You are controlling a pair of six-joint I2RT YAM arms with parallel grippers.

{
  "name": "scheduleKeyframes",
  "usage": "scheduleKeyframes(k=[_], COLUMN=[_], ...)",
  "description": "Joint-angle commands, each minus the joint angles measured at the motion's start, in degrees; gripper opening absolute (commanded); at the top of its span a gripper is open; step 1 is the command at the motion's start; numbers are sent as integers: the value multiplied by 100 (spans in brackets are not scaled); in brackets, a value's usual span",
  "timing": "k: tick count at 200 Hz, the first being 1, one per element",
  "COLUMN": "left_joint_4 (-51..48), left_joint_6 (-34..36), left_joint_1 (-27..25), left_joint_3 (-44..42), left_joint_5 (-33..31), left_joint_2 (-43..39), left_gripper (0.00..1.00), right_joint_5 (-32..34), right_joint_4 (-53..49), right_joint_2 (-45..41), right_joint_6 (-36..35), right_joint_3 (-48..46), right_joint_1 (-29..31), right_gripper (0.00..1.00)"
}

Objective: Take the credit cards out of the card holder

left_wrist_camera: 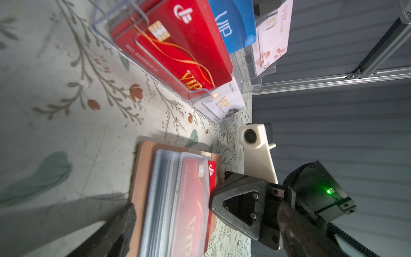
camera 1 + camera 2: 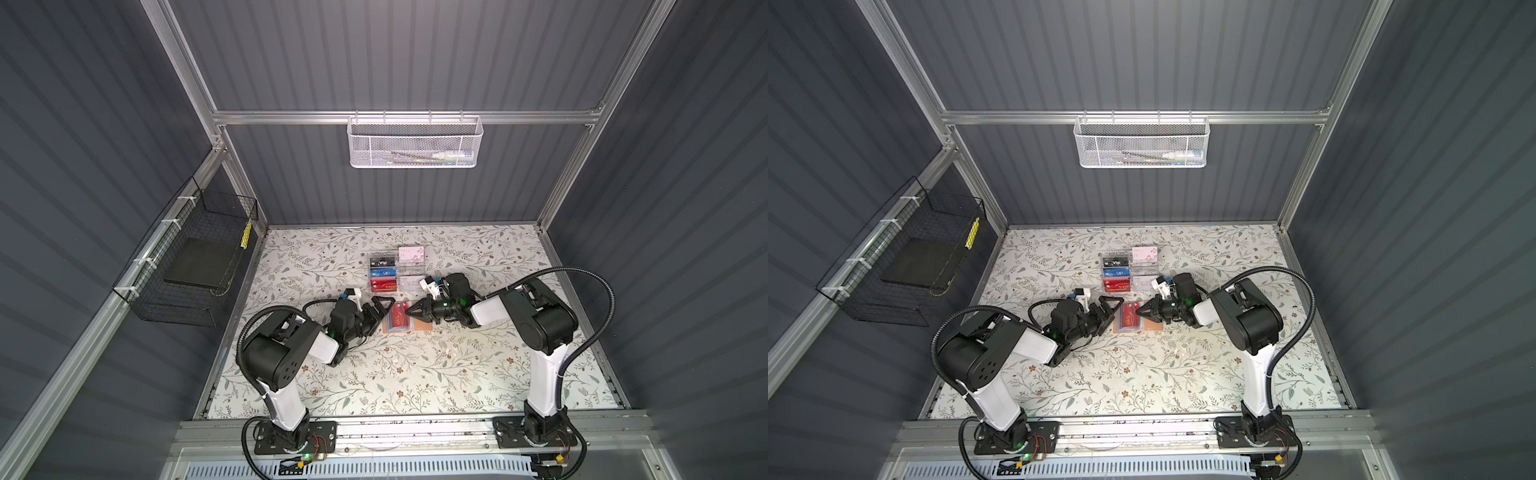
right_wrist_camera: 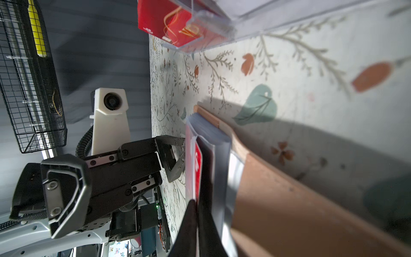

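The left arm [image 2: 291, 357] and the right arm [image 2: 544, 328] are wearing glossy white shells over bulky matte-black joint housings. A ribbed black hose is trailing from each: the left hose [image 2: 249, 322] and the right hose [image 2: 559, 269]. Each arm is sitting on a black base plate [image 2: 295, 436] with thin red wires showing beside it. A small green light [image 1: 328, 191] is glowing near each wrist. A white camera housing [image 1: 255, 142] with a round lens is riding behind the right tool [image 2: 411, 311], whose black triangular finger [image 1: 260, 213] is showing silver screws. The left tool [image 2: 381, 311] is showing silver slide rails.
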Motion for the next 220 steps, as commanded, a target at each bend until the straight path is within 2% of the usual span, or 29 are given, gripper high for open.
scheduleKeyframes(k=[1, 108, 220], left_joint_4=[-578, -486, -415], left_joint_6=[131, 113, 98], left_joint_1=[-34, -34, -34], left_joint_3=[-121, -160, -174], left_joint_5=[-49, -17, -10], left_joint_2=[245, 317, 369], left_gripper=[100, 100, 100], right_joint_5=[-124, -153, -177], right_joint_4=[114, -92, -157], right_joint_2=[-126, -297, -256], right_joint_6=[-14, -139, -179], right_joint_3=[-38, -110, -79], right_joint_1=[-33, -252, -231], right_gripper=[6, 0, 0])
